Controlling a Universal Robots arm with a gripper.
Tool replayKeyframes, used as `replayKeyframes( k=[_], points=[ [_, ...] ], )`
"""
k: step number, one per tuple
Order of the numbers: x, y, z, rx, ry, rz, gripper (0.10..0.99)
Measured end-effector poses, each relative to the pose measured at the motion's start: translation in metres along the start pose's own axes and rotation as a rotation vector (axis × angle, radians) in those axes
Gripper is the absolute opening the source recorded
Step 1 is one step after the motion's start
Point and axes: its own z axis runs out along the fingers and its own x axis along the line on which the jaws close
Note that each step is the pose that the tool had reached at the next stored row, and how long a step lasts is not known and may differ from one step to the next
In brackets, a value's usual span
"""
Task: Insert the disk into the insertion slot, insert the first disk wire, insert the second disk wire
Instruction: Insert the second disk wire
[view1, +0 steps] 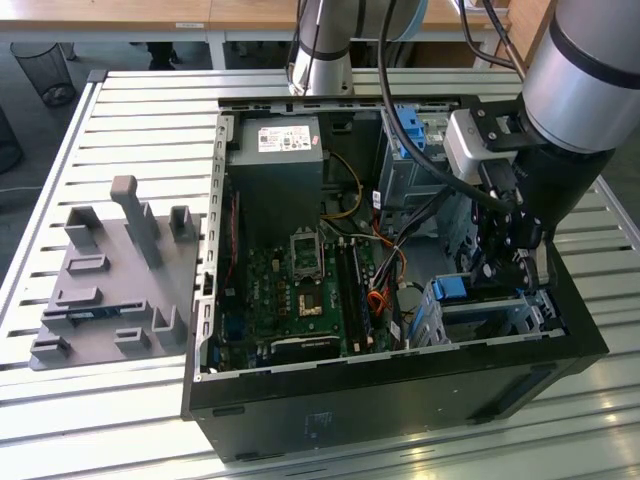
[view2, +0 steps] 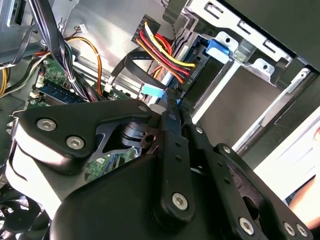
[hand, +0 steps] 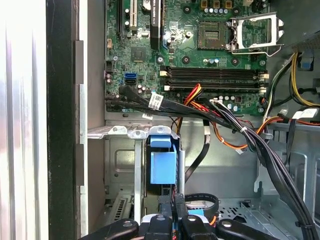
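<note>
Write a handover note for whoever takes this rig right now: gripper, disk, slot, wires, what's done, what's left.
Gripper: down inside the computer case, fingers drawn close together, tips at the wire plugs beside the drive cage. Whether they pinch a plug is unclear.
Disk: its blue frame stands in the cage, so it looks seated.
Wires: the plug with red and yellow wires and the blue-tipped flat cable lie at the cage mouth. Whether either is plugged in cannot be told.
Done: disk in, by the look of it.
Left: both wires, unconfirmed.
</note>
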Motion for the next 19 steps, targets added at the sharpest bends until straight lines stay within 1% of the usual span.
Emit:
replayKeyframes(
  k=[11, 19],
  points=[
    [0.0, -0.0004, 0.0007, 0.0, 0.0001, 0.0, 0.149],
    [0.0002, -0.0013, 0.0039, 0.0, 0.0003, 0.0, 0.149]
  ],
)
